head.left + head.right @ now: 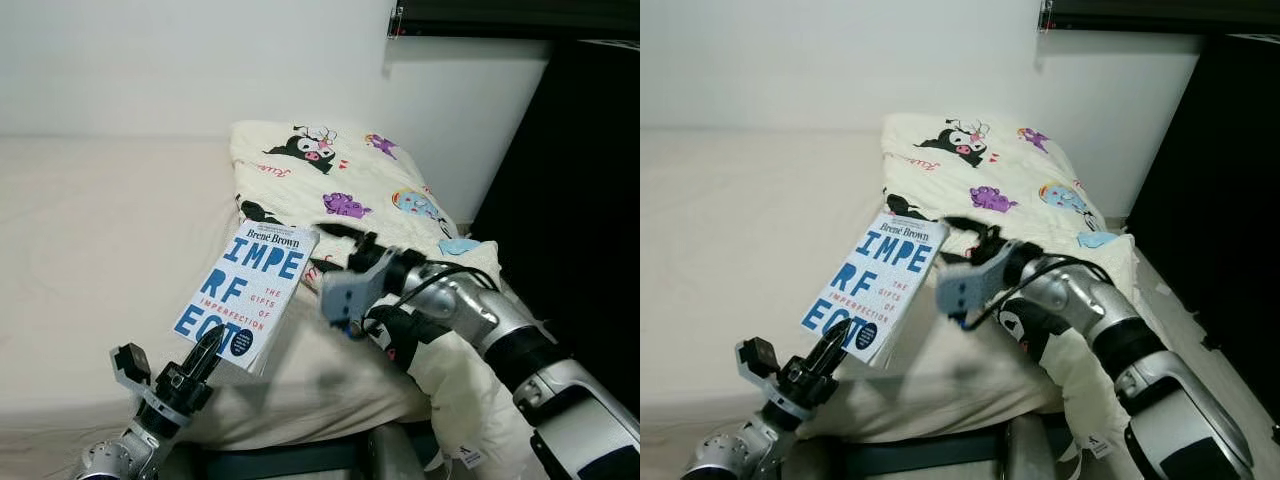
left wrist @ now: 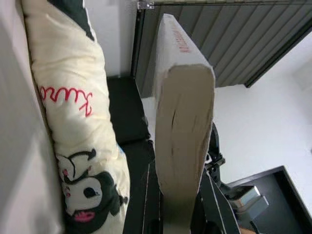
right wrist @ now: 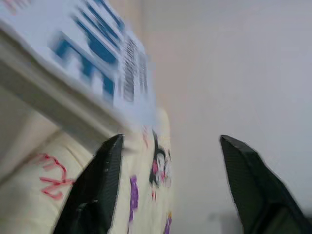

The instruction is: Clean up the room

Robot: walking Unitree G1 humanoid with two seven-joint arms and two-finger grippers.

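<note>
The bed [image 1: 90, 240] lies bare toward its left edge and the wall. Along its right edge the pillow [image 1: 330, 175] blocks passage, with the raised book [image 1: 248, 290] just beside it.

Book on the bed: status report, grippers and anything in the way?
Left gripper shut on book, lifted above bed. Right gripper open beside book's far edge. Cartoon pillow just behind.

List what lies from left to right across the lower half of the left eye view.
Bed → left gripper shut on the lower edge of the book → right gripper, open, by the book's right edge → cartoon-print pillow → dark furniture.
</note>
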